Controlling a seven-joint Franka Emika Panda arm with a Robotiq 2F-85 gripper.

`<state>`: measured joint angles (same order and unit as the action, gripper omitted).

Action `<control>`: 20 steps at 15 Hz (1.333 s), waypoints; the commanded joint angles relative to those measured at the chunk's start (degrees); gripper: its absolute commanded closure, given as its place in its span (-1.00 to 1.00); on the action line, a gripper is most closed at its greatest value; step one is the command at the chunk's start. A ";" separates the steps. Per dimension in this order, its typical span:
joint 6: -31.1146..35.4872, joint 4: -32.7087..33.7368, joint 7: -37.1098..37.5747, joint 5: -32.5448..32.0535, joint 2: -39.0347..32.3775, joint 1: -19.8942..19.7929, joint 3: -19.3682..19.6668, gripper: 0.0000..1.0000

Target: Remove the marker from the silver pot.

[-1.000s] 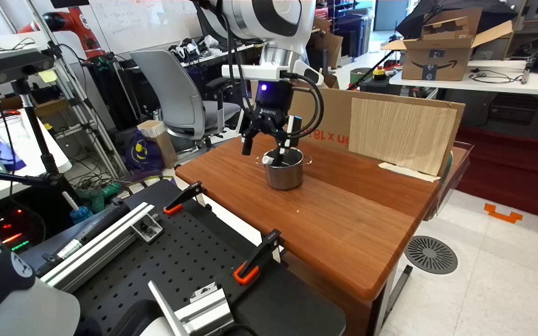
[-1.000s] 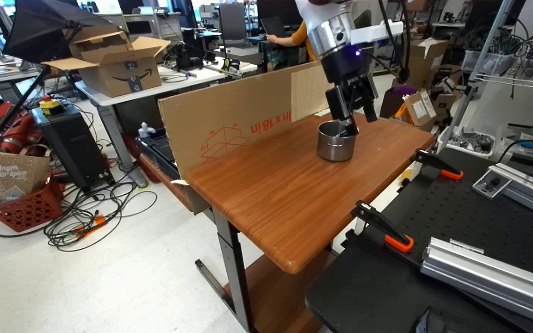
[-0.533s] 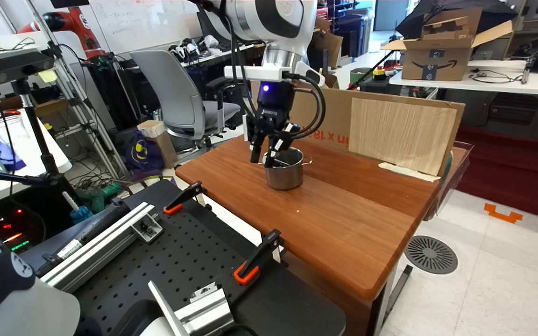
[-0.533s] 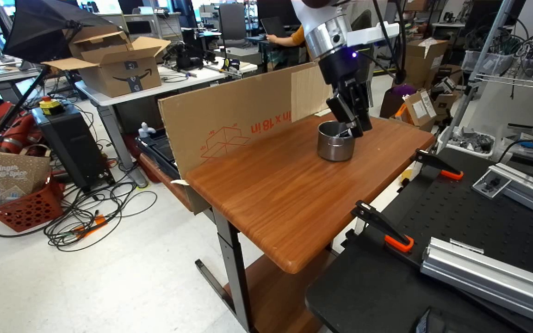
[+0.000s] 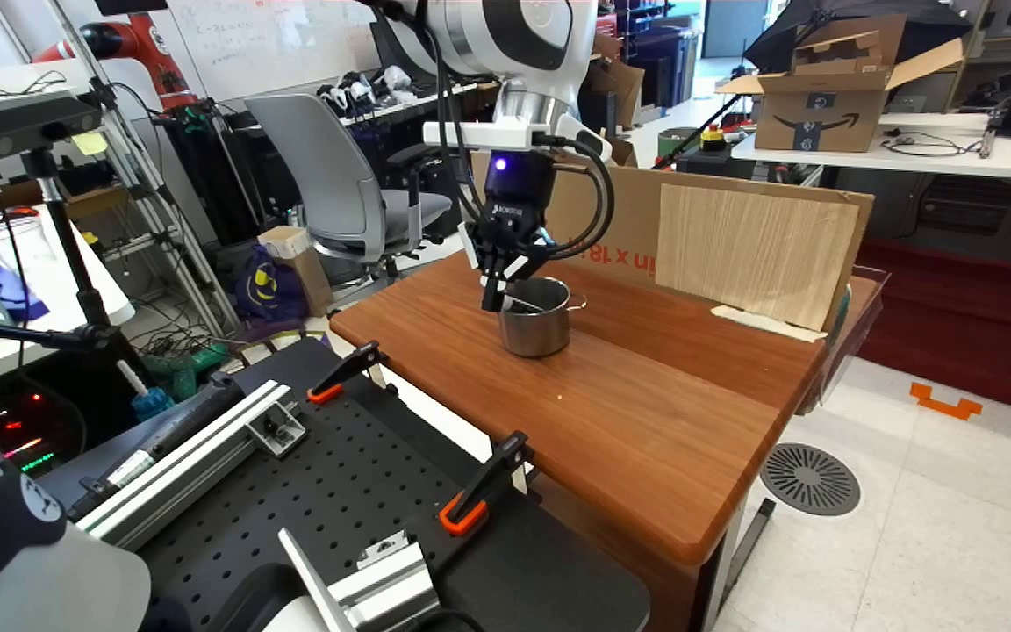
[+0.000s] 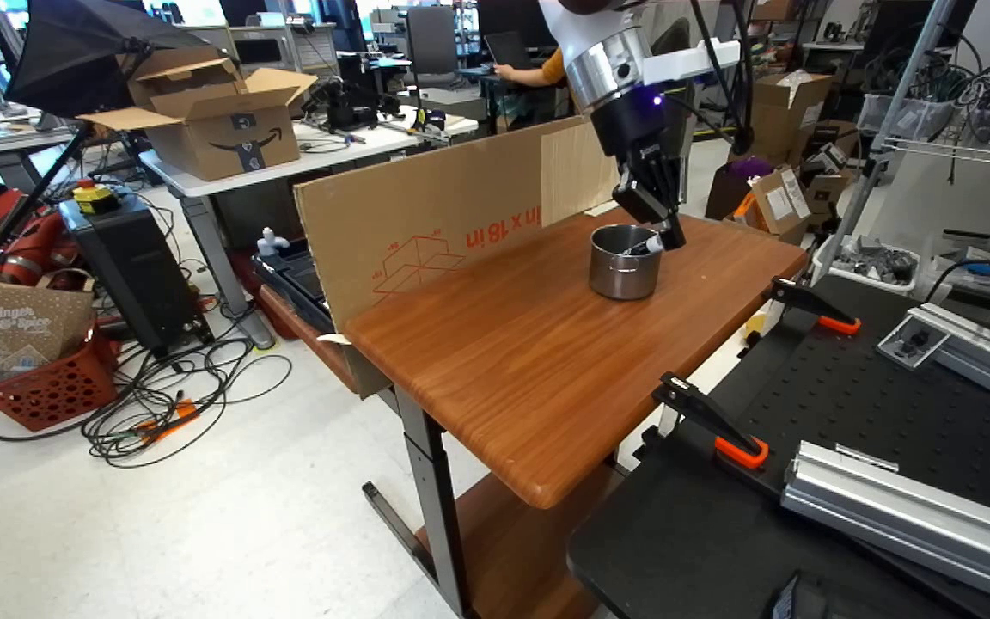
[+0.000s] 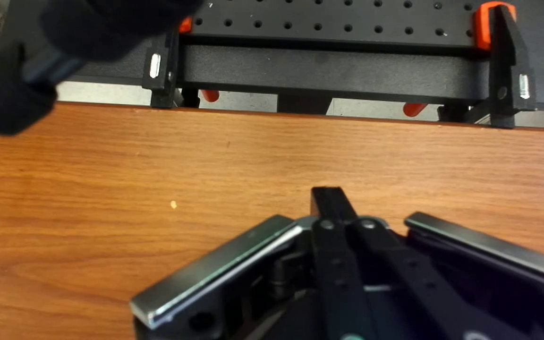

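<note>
The silver pot stands upright on the brown table in both exterior views. Inside leans the marker, dark with a white end that rests at the rim on the gripper's side. Part of it shows over the pot's mouth in an exterior view. My gripper points down at that rim, its fingertips right beside the marker's white end. In the wrist view the jaws of the gripper meet with no gap, and no marker is visible between them. Pot and marker are both outside the wrist view.
A cardboard panel rises along the table's back edge. Two clamps, one of them this black and orange clamp, grip the near edge beside a black perforated board. Dark cable parts hang across the wrist view's upper left.
The jaws have come together from wide apart beside the pot's rim. The arm has shifted only slightly. The pot stands where it was.
</note>
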<state>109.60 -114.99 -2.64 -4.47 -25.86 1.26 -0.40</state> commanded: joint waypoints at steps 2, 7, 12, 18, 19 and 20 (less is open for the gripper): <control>-2.55 2.01 0.90 -1.49 -1.21 0.55 0.12 0.19; -1.97 2.23 0.62 -1.35 -1.17 0.54 0.00 -0.52; -2.11 3.30 0.94 -1.17 -1.76 0.58 0.04 -1.00; -2.35 4.13 0.91 -1.32 -2.82 0.58 0.14 -0.17; -2.42 4.28 0.88 -1.36 -3.06 0.58 0.16 -0.02; -2.48 4.35 0.87 -1.37 -3.21 0.58 0.17 0.16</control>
<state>109.51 -112.72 -2.57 -5.12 -27.64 1.59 -0.37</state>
